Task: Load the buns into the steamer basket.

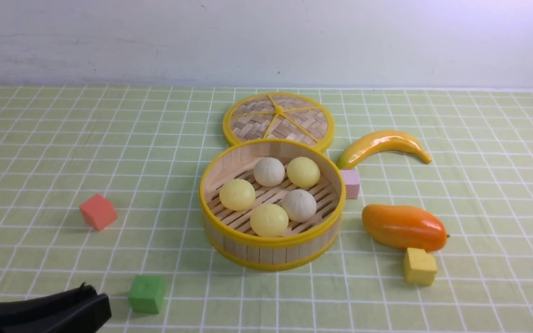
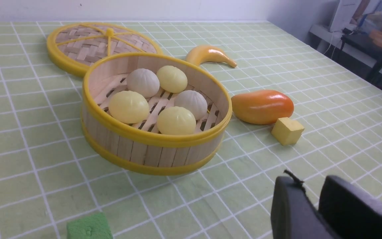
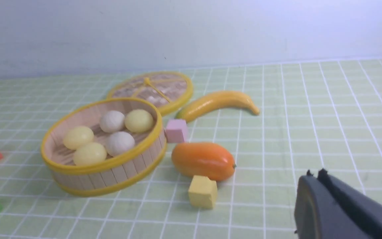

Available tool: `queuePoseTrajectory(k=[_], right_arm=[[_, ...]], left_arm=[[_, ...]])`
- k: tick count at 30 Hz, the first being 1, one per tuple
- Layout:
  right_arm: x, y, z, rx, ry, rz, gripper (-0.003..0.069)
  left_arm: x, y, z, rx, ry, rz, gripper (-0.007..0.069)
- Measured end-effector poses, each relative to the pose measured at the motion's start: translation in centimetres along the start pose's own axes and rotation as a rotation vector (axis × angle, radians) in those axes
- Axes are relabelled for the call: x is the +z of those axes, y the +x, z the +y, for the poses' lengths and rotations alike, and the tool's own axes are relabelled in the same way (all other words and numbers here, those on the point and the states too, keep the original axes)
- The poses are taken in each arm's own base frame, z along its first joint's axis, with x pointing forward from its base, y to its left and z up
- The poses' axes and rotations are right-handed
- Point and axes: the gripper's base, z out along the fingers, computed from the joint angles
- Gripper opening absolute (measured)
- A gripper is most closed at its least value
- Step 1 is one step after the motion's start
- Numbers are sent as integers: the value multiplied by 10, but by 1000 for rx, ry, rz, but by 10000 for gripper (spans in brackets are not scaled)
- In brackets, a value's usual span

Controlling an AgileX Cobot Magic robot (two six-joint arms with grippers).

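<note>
The steamer basket point(image 1: 271, 255) stands mid-table, a round bamboo tray with yellow rims. Several buns lie on its slatted floor: pale yellow ones point(image 1: 237, 194) point(image 1: 269, 220) point(image 1: 303, 172) and pleated off-white ones point(image 1: 269, 171) point(image 1: 299, 205). The same basket point(image 2: 151, 152) and buns point(image 2: 128, 107) show in the left wrist view. My left gripper point(image 1: 91, 296) point(image 2: 312, 181) hovers well above the table near the front left corner, well short of the basket, its fingers slightly apart with nothing between them. My right gripper point(image 3: 314, 175) is shut and empty, off to the basket's point(image 3: 111, 176) right, out of the front view.
The flat woven lid point(image 1: 278, 118) lies just behind the basket. A banana point(image 1: 382, 143), a pink cube point(image 1: 350, 183), a mango point(image 1: 403, 227) and a yellow cube point(image 1: 419, 266) sit to its right. A red cube point(image 1: 98, 212) and a green cube point(image 1: 146, 293) lie to its left.
</note>
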Motion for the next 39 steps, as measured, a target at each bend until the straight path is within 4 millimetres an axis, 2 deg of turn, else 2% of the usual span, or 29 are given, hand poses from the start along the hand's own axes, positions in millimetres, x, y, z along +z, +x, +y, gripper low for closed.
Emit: queuePoseTrajectory(k=[1, 4, 7, 8, 9, 10, 11, 12, 15, 17, 39], right_arm=[[1, 1, 0, 6, 6, 4, -21], [22, 11, 2, 22, 69, 8, -21], [48, 32, -3, -6, 109, -39, -21], [49, 35, -3, -5, 114, -29, -21], [63, 54, -7, -9, 121, -37, -21], [69, 66, -10, -10, 126, -33, -21], [69, 65, -10, -12, 125, -42, -21], [76, 85, -13, -17, 132, -28, -21], [84, 111, -18, -14, 137, 9, -21], [85, 121, -19, -12, 143, 59, -21], [85, 123, -20, -5, 153, 89, -15]], left_arm=[[0, 0, 0, 0, 0, 1, 134], [0, 1, 0, 0, -1, 9, 137], [0, 2, 0, 0, -3, 19, 141], [0, 2, 0, 0, -3, 19, 141], [0, 2, 0, 0, -4, 24, 141], [0, 2, 0, 0, -4, 24, 141], [0, 2, 0, 0, -4, 24, 141], [0, 2, 0, 0, -4, 27, 143], [0, 3, 0, 0, -5, 30, 145], [0, 3, 0, 0, -4, 29, 146], [0, 3, 0, 0, -5, 32, 165]])
